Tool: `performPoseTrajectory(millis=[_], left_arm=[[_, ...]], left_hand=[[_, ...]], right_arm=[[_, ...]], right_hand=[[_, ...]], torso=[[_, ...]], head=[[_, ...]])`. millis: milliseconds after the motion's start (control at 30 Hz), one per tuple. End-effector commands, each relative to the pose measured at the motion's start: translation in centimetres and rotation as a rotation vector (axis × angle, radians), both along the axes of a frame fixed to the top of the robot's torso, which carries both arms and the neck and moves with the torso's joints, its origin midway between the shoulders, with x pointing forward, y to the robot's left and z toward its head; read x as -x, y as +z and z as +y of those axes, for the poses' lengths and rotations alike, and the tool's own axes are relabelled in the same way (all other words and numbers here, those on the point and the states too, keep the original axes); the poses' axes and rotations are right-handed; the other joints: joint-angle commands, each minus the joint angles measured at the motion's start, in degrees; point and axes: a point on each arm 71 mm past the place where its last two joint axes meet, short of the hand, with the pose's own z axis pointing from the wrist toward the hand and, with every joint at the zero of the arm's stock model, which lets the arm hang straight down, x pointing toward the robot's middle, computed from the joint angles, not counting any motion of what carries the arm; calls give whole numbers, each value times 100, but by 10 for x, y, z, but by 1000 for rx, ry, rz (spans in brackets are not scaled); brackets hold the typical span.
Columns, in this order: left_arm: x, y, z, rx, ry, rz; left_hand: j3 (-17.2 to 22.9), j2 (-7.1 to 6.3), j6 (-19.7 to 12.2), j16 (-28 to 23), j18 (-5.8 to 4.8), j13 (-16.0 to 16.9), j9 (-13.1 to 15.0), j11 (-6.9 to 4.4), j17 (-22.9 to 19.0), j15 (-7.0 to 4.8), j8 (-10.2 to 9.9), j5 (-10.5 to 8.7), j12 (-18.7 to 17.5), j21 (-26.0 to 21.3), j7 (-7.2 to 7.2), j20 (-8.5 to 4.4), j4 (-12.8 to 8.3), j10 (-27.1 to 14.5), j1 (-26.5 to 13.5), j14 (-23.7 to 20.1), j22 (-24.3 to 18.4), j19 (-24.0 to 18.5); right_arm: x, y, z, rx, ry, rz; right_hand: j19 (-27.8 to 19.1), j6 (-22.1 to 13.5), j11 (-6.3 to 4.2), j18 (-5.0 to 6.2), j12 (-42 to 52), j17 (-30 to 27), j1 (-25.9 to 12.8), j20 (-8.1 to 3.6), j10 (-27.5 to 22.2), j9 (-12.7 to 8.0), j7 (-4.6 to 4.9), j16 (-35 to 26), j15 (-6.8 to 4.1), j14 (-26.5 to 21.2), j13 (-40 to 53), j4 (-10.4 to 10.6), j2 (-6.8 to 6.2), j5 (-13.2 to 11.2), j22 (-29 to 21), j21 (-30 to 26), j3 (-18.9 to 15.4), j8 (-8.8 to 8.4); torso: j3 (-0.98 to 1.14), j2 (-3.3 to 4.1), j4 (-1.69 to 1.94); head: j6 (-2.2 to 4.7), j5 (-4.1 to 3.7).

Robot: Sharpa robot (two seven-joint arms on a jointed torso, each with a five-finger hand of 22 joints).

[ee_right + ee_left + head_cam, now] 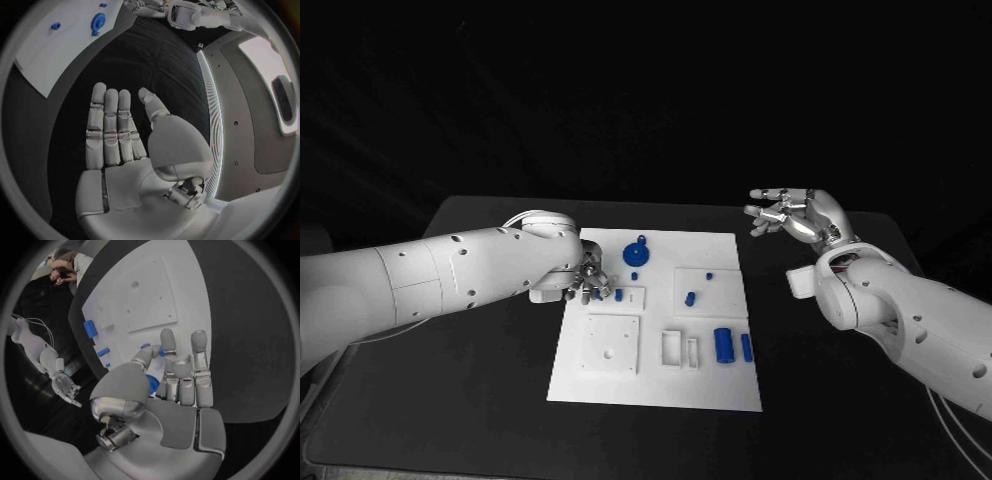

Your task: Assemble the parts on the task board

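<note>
Left hand (169, 385) pinches a small blue part (154, 383) over the task board (718, 385); loose, it could slip; right hand (795, 214) hovers spread

- Setting: a robotics laboratory or test cell.
- Evidence: black table (473, 400) against dark surroundings, bearing a white task board (661, 385) with blue parts (723, 345).

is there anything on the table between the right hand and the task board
Nothing visible. The right hand hangs open above bare black table, off the far right corner of the task board, and the stretch between them shows no object. The left hand is at the board's opposite edge, over a small blue part, not in that path.
</note>
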Motion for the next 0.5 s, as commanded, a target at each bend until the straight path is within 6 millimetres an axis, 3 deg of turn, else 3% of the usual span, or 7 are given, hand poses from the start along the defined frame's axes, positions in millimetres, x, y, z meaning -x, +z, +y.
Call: performPoseTrajectory(millis=[33,500], left_arm=[[0,-1,-2,-1,-9,-22],[4,-2,0,-10,-17,5]], left_hand=[[247,41,447,-30,-17,8,4,-2,5,-1,-15,38,-29,23,-434,1,-227,36,1,37,101,36],[250,47,482,-44,-20,7,-28,2,86,1,-87,3,-63,13,-431,1,-244,61,14,51,104,39]], right_arm=[[0,1,2,-3,13,-6],[1,1,2,-4,20,-2]], right_hand=[[-40,34,7,-90,18,-17,-58,5,-32,7,6,32,-4,-51,-7,10,-6,35,-62,63,11,3],[-40,34,7,-90,18,-17,-58,5,-32,7,6,32,-4,-51,-7,10,-6,35,-62,63,11,3]], torso=[[-1,0,5],[4,-2,4]], head=[[-2,-3],[-16,1]])
